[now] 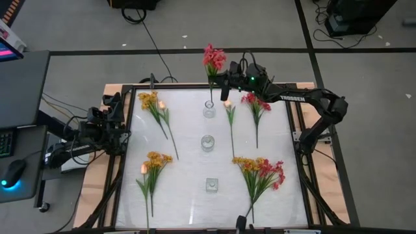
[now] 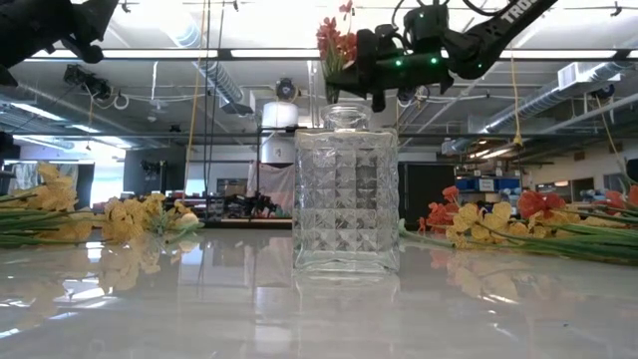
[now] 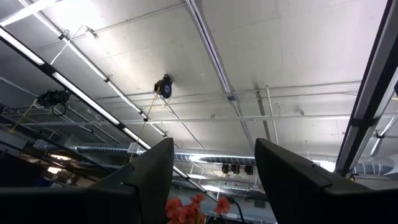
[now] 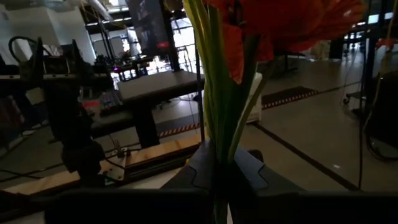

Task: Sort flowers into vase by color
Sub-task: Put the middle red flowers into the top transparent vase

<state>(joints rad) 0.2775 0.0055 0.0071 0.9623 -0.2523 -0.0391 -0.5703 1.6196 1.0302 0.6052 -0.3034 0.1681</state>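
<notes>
**Me:** Flowers first. My right gripper (image 1: 220,79) is closed tight on a red flower (image 1: 214,58). I see the green stem pinched between its two dark fingers (image 4: 249,177), and the red bloom stands up above them.

**Helper:** Where is that next to the middle vase?

**Me:** The middle vase (image 1: 207,143) is my marker. The right gripper is up in the air past it, over the far vase (image 1: 208,109), near the far edge of the table (image 1: 188,195). The red flower's stem hangs down toward that far vase. I cannot tell if it has gone inside.

**Helper:** And the other vase?

**Me:** The near vase (image 1: 212,185) sits on the close side of the middle vase. All three are in a row.

**Helper:** Other flowers?

**Me:** They lie flat on the table. Yellow flowers (image 1: 156,107) are left of the middle vase, and more yellow ones (image 1: 154,166) are left and closer. A peach bud (image 1: 229,107) and a red sprig (image 1: 255,104) lie to its right. A red and yellow bunch (image 1: 260,172) is right and closer.

**Helper:** Your left gripper?

**Me:** My left gripper (image 3: 211,174) waits at the table's left edge, fingers apart, pointing up at the ceiling, holding nothing.
</notes>
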